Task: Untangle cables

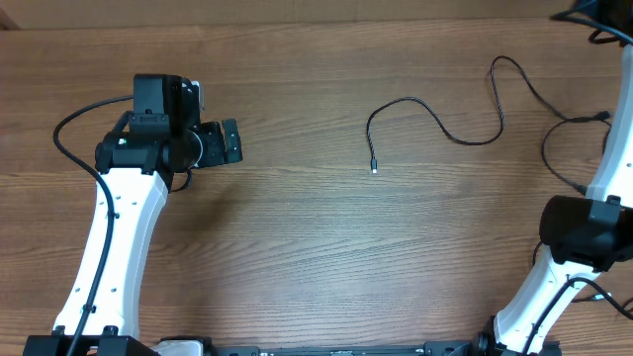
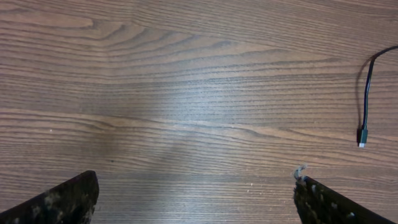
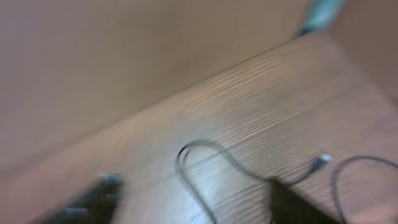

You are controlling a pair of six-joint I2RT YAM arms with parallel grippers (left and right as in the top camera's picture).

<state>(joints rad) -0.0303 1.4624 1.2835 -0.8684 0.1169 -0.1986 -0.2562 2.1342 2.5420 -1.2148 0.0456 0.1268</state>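
A thin black cable (image 1: 435, 124) lies spread in loose curves across the right half of the wooden table (image 1: 316, 247). Its small plug (image 1: 375, 168) points toward the centre, and the far part runs off under my right arm (image 1: 584, 232). In the left wrist view that plug (image 2: 362, 135) lies to the right, well clear of my left gripper (image 2: 196, 199), which is open with nothing between its fingers. The right wrist view is blurred. My right gripper (image 3: 193, 202) is open over a loop of cable (image 3: 199, 163), with another plug (image 3: 323, 160) just beyond the right finger (image 3: 298, 202).
The left arm (image 1: 124, 227) stands at the left side. Thicker black robot wires (image 1: 593, 20) show at the far right corner. The table's right edge runs close to the right arm.
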